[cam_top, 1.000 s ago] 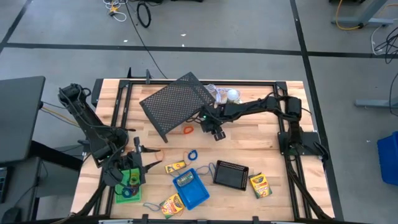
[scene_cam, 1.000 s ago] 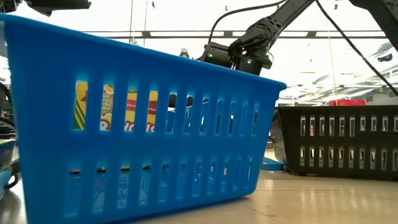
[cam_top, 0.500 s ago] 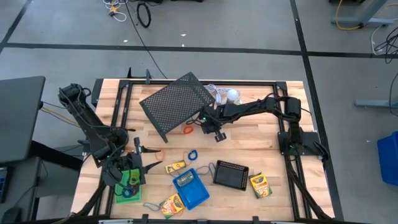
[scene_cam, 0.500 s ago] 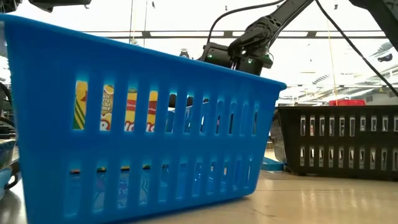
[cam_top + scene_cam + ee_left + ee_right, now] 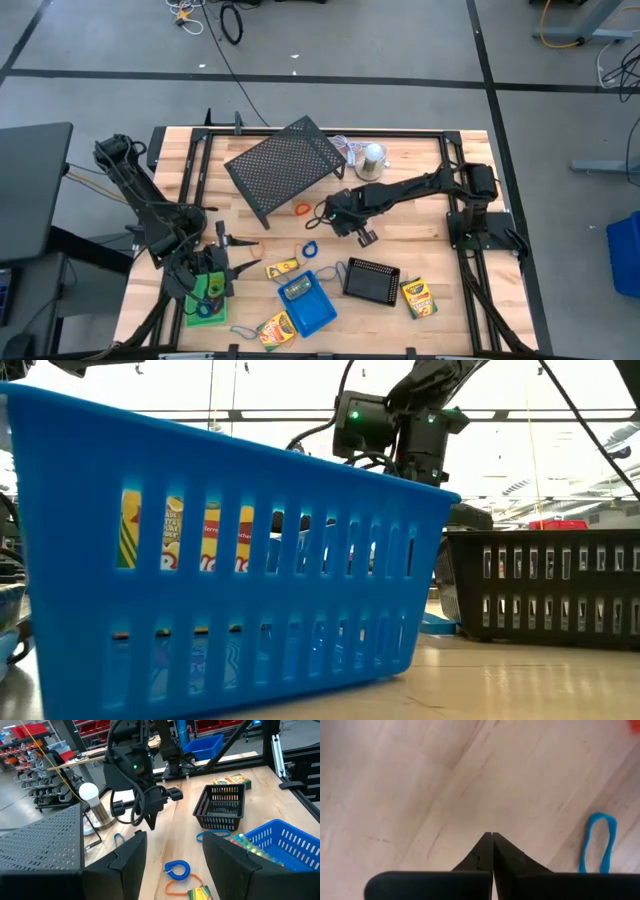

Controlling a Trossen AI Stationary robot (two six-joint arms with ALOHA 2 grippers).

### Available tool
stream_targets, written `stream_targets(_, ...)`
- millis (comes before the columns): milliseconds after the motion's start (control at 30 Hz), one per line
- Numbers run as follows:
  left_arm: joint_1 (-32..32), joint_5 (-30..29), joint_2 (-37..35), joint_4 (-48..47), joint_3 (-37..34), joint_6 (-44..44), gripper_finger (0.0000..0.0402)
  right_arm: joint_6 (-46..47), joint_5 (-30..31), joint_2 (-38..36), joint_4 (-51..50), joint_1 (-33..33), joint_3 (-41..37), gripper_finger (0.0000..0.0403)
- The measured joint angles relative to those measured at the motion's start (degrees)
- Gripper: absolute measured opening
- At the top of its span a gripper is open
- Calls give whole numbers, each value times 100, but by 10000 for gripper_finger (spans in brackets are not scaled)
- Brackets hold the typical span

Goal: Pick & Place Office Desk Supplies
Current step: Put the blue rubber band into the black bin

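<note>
My right gripper (image 5: 338, 224) hangs shut and empty over bare wood at mid-table, fingers pointing down (image 5: 492, 836). A thin blue elastic loop (image 5: 600, 842) lies flat beside it, an orange loop (image 5: 302, 209) past that, and a coiled blue loop (image 5: 310, 249) nearer the front. My left gripper (image 5: 172, 865) stands open and empty above the green tray (image 5: 207, 298) at the front left. The blue tray (image 5: 308, 305) holds a clear pack of small coloured pieces. Crayon boxes (image 5: 282, 268), (image 5: 275, 328), (image 5: 418, 296) lie flat around it. The small black mesh tray (image 5: 371, 281) stands to its right.
A large black mesh rack (image 5: 282, 168) stands tilted at the far centre, with a silver dome-shaped thing (image 5: 372, 158) and its white bulb to its right. A black frame (image 5: 195, 160) rims the table. Bare wood lies between the rack and the trays.
My right gripper has swung from beside the rack toward the table's near edge, staying above the wood. Its fingers, apart a second ago, stand together now with nothing between them. The loops and trays lie where they were.
</note>
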Motion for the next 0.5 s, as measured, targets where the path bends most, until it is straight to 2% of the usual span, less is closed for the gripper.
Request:
stream_targets(133,0,46,0,188,0,226,201,38,607,-2,330,14,1,1)
stream_targets(267,0,88,0,198,2,259,201,-95,653,-3,816,-313,5,16)
stream_targets(367,0,109,0,197,2,249,201,-122,624,-12,920,-554,11,58)
stream_targets(500,0,117,0,196,2,251,201,-158,377,-12,859,-869,11,136)
